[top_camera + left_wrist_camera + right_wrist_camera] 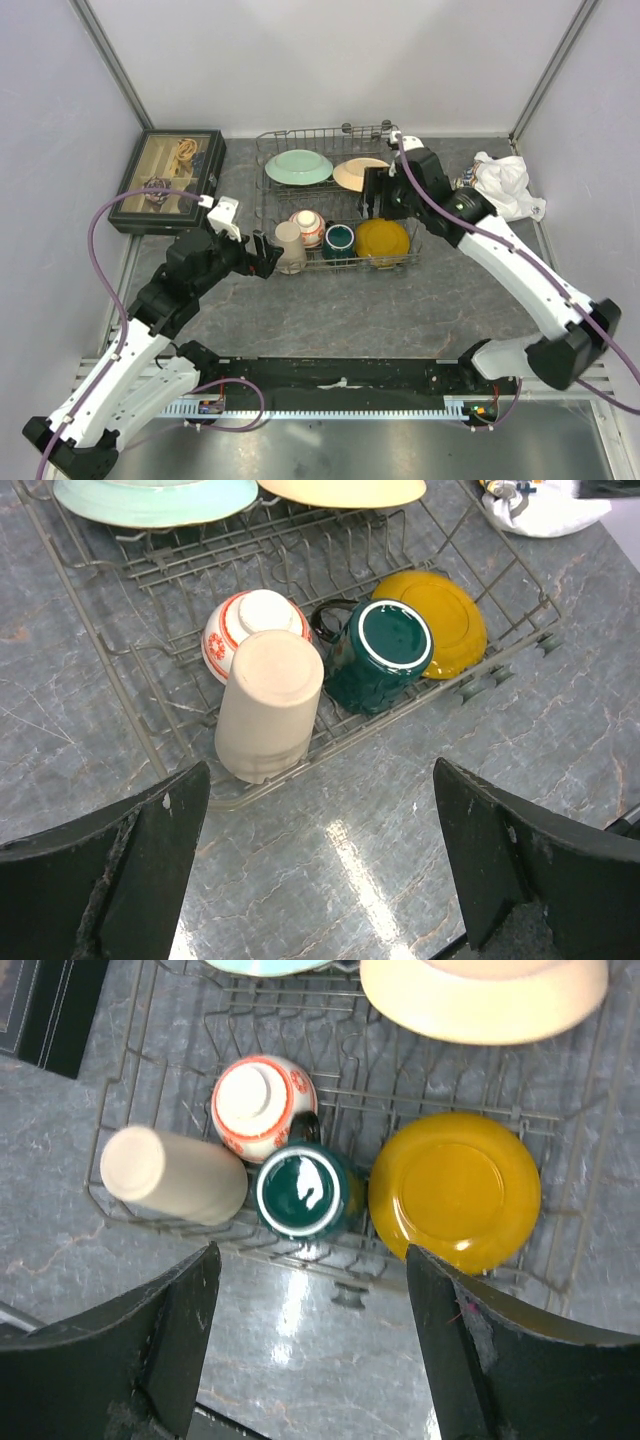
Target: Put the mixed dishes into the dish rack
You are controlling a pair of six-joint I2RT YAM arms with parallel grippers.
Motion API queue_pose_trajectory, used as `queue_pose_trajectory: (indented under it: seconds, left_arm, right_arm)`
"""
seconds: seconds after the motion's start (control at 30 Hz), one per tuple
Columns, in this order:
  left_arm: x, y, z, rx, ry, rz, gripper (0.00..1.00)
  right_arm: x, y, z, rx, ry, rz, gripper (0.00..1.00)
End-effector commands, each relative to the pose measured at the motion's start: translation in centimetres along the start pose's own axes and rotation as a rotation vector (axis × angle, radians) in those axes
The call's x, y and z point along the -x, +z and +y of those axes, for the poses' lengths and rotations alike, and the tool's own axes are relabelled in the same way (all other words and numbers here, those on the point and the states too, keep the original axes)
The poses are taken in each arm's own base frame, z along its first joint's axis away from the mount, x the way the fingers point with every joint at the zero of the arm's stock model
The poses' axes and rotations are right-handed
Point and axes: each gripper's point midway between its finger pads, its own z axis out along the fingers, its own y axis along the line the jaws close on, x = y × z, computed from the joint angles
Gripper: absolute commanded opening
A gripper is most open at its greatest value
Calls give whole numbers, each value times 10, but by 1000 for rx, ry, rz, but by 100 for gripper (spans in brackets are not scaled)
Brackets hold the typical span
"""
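The dish rack stands at the back middle of the table and holds all the dishes. A pale green plate and a tan plate lie in its far half. Along its near side, upside down, are the beige cup, the red-orange patterned bowl, the dark green mug and the yellow plate. My left gripper is open over bare table just in front of the cup. Above the rack's middle my right gripper hangs open, holding nothing.
A dark glass-topped box sits at the back left beside the rack. A white cloth bundle lies at the back right corner. Walls close in on three sides, and a black rail runs along the near edge.
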Motion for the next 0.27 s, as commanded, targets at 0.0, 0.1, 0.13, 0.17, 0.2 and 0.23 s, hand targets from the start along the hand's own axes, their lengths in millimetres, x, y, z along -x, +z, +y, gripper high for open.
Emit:
queue_pose_trajectory:
  seconds: [0.0,0.1,0.13,0.17,0.2,0.23]
  left_arm:
    - [12,1,-3,-15,31,-31,99]
    - [10,1,-3,-18,28,-30,99]
    - [10,1,-3,-17,28,-30,99]
    - [9,2,-2,-16,26,-26,99]
    - [9,3,-2,-15,28,-22,99]
    - [8,3,-1,-11,27,-19,99]
  right_arm:
    - [-5,-30,-11,-1,51,-73,82]
    - [-23,-44,-21,1,81,-82,82]
    - [-35,-43,-26,-10,87,-62,82]
    - [-37,-52,-28,0,97,-79,82]
    - [-41,-54,-30,0,106,-79,82]
    - [-50,-57,-33,0,115,-72,82]
